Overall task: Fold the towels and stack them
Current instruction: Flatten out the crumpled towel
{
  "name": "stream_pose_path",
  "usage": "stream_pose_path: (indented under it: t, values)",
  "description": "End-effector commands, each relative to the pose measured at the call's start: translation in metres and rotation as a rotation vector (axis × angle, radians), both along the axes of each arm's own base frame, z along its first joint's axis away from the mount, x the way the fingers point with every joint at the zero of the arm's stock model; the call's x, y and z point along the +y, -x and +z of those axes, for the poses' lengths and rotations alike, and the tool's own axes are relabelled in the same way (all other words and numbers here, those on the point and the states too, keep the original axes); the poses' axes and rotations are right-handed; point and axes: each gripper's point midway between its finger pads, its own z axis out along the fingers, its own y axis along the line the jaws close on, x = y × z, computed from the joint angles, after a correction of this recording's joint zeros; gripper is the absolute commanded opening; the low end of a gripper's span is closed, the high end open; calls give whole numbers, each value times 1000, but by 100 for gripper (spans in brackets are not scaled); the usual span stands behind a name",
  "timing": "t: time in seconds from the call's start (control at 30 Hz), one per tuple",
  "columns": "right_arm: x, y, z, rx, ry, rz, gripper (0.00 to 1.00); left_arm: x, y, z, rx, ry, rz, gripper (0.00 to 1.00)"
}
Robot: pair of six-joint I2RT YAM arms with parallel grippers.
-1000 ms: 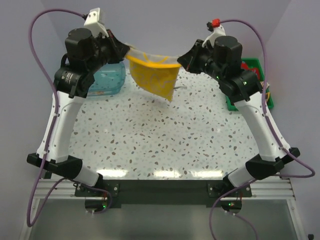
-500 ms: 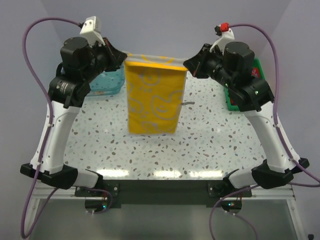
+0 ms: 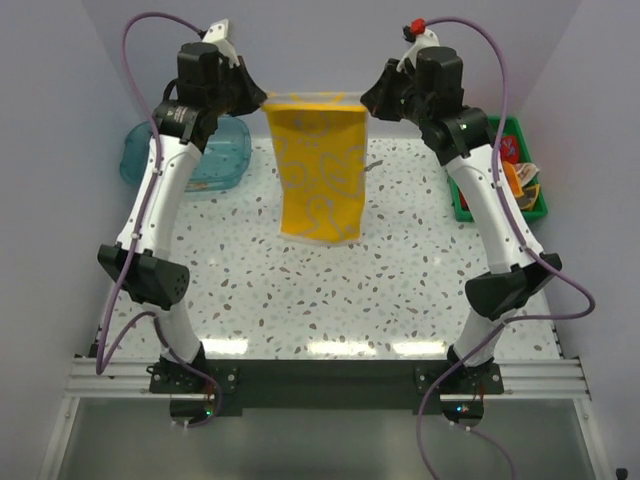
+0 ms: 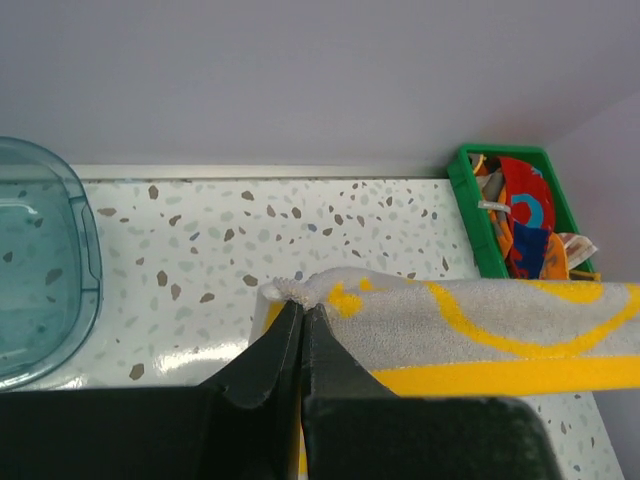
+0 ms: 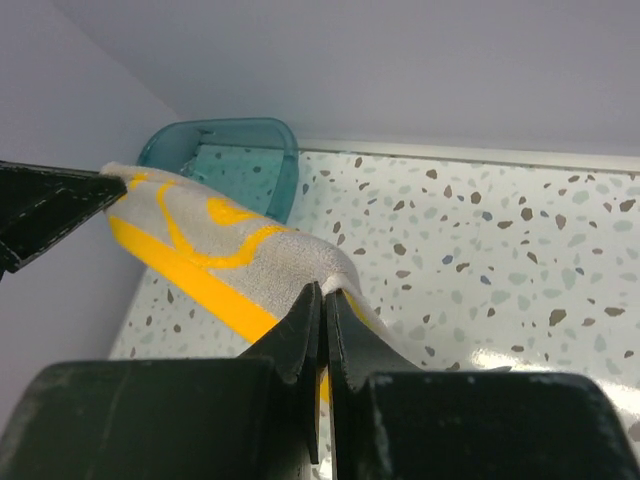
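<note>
Table (image 3: 300, 290): speckled white. We take 12 o'clock as its far edge in the top view.
Towel (image 3: 320, 170): yellow with pale duck outlines. It hangs flat as a sheet over the table's 12 o'clock half, between the two grippers, with its top edge pulled straight. We cannot tell whether its lower hem touches the table.
Tub (image 3: 135, 160): clear blue, at 10 o'clock, well apart from the towel.
Tray (image 3: 462, 205): green, at 2 o'clock, with other towels (image 3: 515, 180) of orange and red bunched inside.
Left gripper (image 3: 262, 100): fingers pressed together on the towel's top corner at its 9 o'clock end. In the left wrist view only a small tuft of that corner pokes past the tips (image 4: 300, 305), and the rest of the cloth (image 4: 480, 325) runs off toward 3 o'clock.
Right gripper (image 3: 365, 100): fingers pinching the opposite top corner. In the right wrist view the cloth (image 5: 230, 250) leaves the tips (image 5: 322, 290) and stretches toward 10 o'clock.
Change: a second ago we saw the towel sagging in a loose fold between the grippers, and half a second ago it hung flat but nearer us. Now both arms reach further toward 12 o'clock, the towel has gone back with them, and more of the tub shows beside the left arm.
</note>
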Motion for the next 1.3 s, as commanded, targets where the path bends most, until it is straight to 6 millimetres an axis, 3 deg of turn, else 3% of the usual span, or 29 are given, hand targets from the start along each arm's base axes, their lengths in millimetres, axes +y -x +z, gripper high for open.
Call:
stream_pose_path:
  t: [0.0,0.2,0.23,0.33,0.37,0.4,0.47,0.6,0.83,0.93,1.03,1.2,1.23,1.27]
  values:
    - [-6,11,62,-179,-38,49,0,10,16,82,-219,45,-45,0]
    - [-18,49,50,-187,-24,75,0,10,46,44,-179,41,-82,0]
    - [-19,50,24,-136,-5,76,0,13,58,33,-172,46,-79,0]
    - [-27,71,16,-137,-11,75,0,17,80,5,-144,51,-79,0]
    - [-29,75,1,-104,-6,76,0,18,86,1,-139,53,-83,0]
    - [-30,81,-2,-94,-8,81,0,18,100,10,-165,60,-95,0]
    - [-34,98,3,-99,-29,90,0,16,116,6,-156,79,-123,0]
    - [-35,143,19,-104,-87,169,0,19,169,43,-249,114,-170,0]
    - [-43,205,51,-110,-127,260,0,32,225,88,-316,132,-171,0]
    - [-42,214,55,-82,-151,279,0,36,233,97,-314,132,-161,0]
    - [-46,211,58,-64,-162,241,0,41,222,86,-260,111,-116,0]
    - [-50,172,26,7,-139,112,0,39,182,47,-152,82,-70,0]
    - [-47,157,4,53,-121,90,0,38,172,29,-114,75,-60,0]
    - [-46,144,0,41,-119,67,0,37,164,19,-96,71,-54,0]
